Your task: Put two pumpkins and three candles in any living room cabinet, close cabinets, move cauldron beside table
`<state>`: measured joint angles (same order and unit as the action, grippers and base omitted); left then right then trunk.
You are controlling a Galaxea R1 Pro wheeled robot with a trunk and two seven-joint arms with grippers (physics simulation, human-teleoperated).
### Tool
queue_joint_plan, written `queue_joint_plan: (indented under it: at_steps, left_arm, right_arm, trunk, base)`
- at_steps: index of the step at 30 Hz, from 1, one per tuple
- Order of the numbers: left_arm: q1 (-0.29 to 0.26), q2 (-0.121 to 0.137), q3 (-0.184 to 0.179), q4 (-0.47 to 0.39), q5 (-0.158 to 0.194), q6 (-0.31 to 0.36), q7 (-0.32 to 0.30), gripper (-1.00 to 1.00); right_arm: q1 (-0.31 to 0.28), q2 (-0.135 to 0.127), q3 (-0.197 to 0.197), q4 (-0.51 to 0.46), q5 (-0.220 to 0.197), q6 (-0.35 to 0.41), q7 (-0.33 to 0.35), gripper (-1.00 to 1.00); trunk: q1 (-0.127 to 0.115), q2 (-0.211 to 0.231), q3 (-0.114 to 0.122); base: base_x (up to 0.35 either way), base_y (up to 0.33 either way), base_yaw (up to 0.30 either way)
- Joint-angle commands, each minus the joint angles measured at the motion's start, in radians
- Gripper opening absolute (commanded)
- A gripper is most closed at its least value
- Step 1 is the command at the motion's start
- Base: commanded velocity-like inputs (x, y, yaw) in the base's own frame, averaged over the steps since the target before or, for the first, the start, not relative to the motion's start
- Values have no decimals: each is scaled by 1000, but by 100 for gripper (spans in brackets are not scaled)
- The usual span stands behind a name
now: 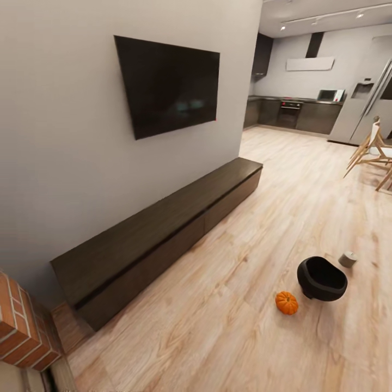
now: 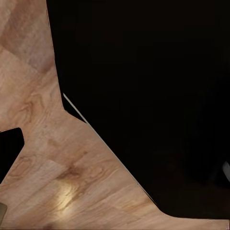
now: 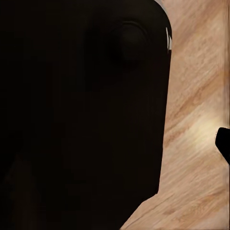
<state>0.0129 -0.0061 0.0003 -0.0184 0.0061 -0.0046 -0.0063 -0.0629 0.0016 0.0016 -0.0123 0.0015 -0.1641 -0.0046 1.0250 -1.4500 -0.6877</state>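
Whether either arm's jaws are apart or together, I cannot tell; both wrist views are mostly dark shapes over wood floor (image 2: 43,158). One pumpkin (image 1: 286,302) sits on the floor just beside the black cauldron (image 1: 322,278), a candle (image 1: 348,259) near its far side. The long dark cabinet (image 1: 163,228) along the wall under the television (image 1: 169,84) is closed, well apart from them.

cabinet (image 1: 158,228) closed | pumpkin (image 1: 286,302), cauldron (image 1: 321,278), candle (image 1: 347,258) on floor

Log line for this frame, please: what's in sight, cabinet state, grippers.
cabinet: drawers shut | pumpkin: floor beside cauldron | candle: floor behind cauldron | grippers: state unclear
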Motion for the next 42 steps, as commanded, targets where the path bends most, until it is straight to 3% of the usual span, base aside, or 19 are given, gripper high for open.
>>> queue_joint_plan:
  at_steps: [1, 11, 27, 42]
  left_arm:
    - [0, 0, 0, 0, 0, 0, 0, 100]
    - [0, 0, 0, 0, 0, 0, -1, 100]
    - [0, 0, 0, 0, 0, 0, -1, 100]
    - [0, 0, 0, 0, 0, 0, 0, 100]
  right_arm:
    - [0, 0, 0, 0, 0, 0, 0, 100]
    - [0, 0, 0, 0, 0, -1, 0, 100]
    - [0, 0, 0, 0, -1, -1, 2, 100]
    - [0, 0, 0, 0, -3, -2, 0, 100]
  trunk:
    - [0, 0, -1]
    - [0, 0, -9]
    - [0, 0, -10]
    - [0, 0, -10]
  base:
    - [188, -199, 239]
    - [224, -228, 218]
    - [234, -235, 19]
    - [234, -235, 261]
